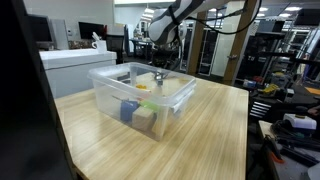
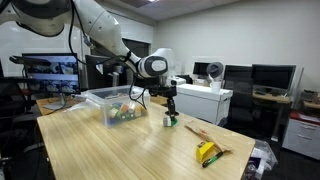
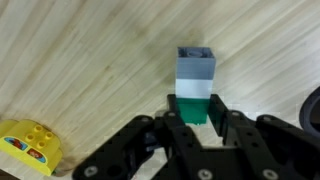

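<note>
From the wrist view I look straight down on a pale wooden desk (image 3: 90, 50), where a small block tower (image 3: 196, 75) lies on its side: a grey brick at the far end, a white one in the middle, a green one at the near end. My end effector (image 3: 196, 108) comes in from the bottom of that view, and its two black fingers (image 3: 172, 112) sit on either side of the green brick. The jaws are drawn in narrow, close against the brick's flat sides. They are truly pinching it, not only bracketing it. Straddling the nearest brick seems a sensible hold. A yellow brick (image 3: 28, 145) lies flat on the desk off to one side, apart from the fingers. In an exterior view the arm reaches down to the tower (image 2: 171, 122) on open desk just beside a clear plastic bin (image 2: 112, 103), which appears to gather other coloured pieces loosely inside.
</note>
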Controlling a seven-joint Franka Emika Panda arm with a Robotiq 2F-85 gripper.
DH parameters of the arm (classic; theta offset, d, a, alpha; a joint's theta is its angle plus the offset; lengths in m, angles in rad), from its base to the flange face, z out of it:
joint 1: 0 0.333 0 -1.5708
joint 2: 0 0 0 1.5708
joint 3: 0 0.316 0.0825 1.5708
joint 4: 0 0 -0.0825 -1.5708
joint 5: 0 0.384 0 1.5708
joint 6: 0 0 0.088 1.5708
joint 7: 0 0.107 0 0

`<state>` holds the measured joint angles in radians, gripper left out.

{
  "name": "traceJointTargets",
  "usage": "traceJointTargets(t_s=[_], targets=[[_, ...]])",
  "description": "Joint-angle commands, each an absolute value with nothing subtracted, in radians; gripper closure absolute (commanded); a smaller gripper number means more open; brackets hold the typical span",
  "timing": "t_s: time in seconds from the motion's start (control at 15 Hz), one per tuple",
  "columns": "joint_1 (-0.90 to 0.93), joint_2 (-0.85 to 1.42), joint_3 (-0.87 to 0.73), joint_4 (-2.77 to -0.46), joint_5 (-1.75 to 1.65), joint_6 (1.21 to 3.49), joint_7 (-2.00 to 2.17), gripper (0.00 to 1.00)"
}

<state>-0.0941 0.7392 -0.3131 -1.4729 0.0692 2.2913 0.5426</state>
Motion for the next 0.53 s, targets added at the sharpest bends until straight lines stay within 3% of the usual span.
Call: traceJointTargets(t_s=[0.0,0.47], targets=[[-0.077,0.676,-0.309,-1.557,0.024,2.259,0.552,0.9],[-0.049,0.465,-0.275,-1.527,-0.011,2.287,0.485,0.9]])
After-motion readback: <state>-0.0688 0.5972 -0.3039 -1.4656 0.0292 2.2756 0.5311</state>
